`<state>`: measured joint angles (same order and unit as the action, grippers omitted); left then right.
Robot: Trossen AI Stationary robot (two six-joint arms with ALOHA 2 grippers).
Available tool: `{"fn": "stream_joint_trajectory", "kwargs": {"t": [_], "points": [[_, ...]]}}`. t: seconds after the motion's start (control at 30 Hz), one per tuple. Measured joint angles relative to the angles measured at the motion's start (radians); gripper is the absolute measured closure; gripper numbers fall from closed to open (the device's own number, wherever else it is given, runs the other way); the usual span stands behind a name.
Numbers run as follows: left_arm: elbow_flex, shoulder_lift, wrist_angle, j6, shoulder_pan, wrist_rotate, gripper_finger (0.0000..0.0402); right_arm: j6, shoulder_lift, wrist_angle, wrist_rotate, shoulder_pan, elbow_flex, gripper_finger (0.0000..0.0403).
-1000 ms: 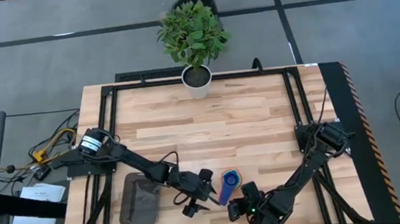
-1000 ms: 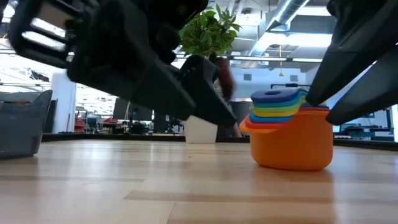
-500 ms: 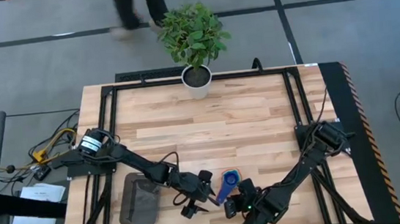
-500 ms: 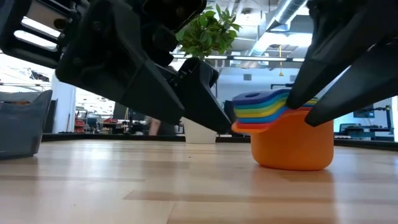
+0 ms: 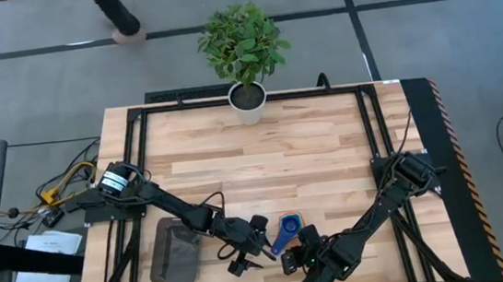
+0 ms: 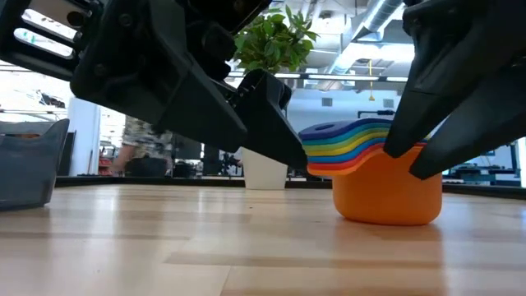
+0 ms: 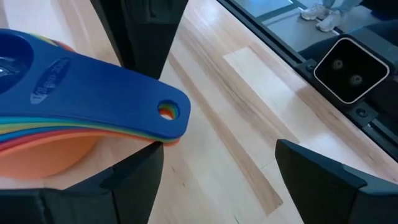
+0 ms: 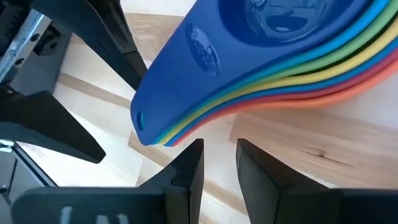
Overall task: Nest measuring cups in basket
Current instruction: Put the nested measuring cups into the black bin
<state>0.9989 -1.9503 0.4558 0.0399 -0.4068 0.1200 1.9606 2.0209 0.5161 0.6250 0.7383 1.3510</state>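
Observation:
The measuring cups (image 5: pixel 288 224) stand nested in one stack on the table, orange at the bottom (image 6: pixel 386 193) and blue on top (image 8: pixel 273 37). Their stacked handles (image 7: pixel 165 115) fan out toward the near-left. My left gripper (image 5: pixel 258 244) is open wide beside the handle ends, which reach just over one finger (image 7: pixel 134 177). My right gripper (image 5: pixel 297 250) is open with a narrow gap (image 8: pixel 219 144), low on the near-right side of the handles. The dark grey basket (image 5: pixel 174 250) lies flat on the table to the left of my left gripper. My left gripper slants down from the table's left; the handle ends (image 7: pixel 177 127) lie right over one finger, and I cannot tell whether they touch. My right gripper slants in from the near-right, with the side of one finger (image 6: pixel 407 127) against the stacked handles (image 6: pixel 374 144) near the cups. The stack stands on the table on the orange cup's base.
A white plant pot (image 5: pixel 248 104) stands at the table's far edge, well behind the stack. Bare wooden table (image 5: pixel 327 152) spreads between the pot and the arms. A person (image 5: pixel 114 11) walks on the floor beyond the far edge.
My right gripper has moved toward the table's left and a little toward the far edge. The stack's handles have swung from pointing at the near edge toward the near-left, closer to my left gripper, while the cups stayed in place. The person has walked leftward.

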Motion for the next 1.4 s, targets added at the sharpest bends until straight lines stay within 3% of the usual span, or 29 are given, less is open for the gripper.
{"fn": "stream_joint_trajectory", "kwargs": {"t": [0.4,0.73,0.83,0.93,1.03,1.2,1.3,1.4], "points": [[0.0,0.0,0.004,-0.005,-0.001,0.008,0.0102,-0.084,0.0,-0.001,-0.031,-0.054,0.0,0.0284],[0.0,0.0,0.008,-0.025,-0.002,0.007,0.0102,-0.068,-0.018,0.007,-0.047,-0.029,0.0,0.0284],[0.0,0.0,0.007,-0.029,-0.002,0.006,0.0102,-0.065,-0.042,0.05,-0.028,-0.014,0.0,0.0284],[0.001,0.008,-0.027,-0.035,-0.002,0.003,0.0102,-0.055,-0.08,0.127,0.057,0.009,0.0,0.0279],[0.001,0.039,-0.104,-0.036,0.002,-0.036,0.0102,-0.042,-0.106,0.205,0.138,0.035,0.0,0.0255],[0.0,0.082,-0.209,-0.037,0.004,-0.104,0.0102,-0.035,-0.122,0.248,0.144,0.056,-0.008,0.0172],[0.0,0.088,-0.224,-0.056,0.0,-0.106,0.0102,-0.046,-0.122,0.126,0.139,0.059,-0.077,0.012],[0.0,0.088,-0.241,-0.063,-0.01,-0.106,0.0102,-0.117,-0.12,-0.16,0.137,0.051,-0.192,0.0092]]}}
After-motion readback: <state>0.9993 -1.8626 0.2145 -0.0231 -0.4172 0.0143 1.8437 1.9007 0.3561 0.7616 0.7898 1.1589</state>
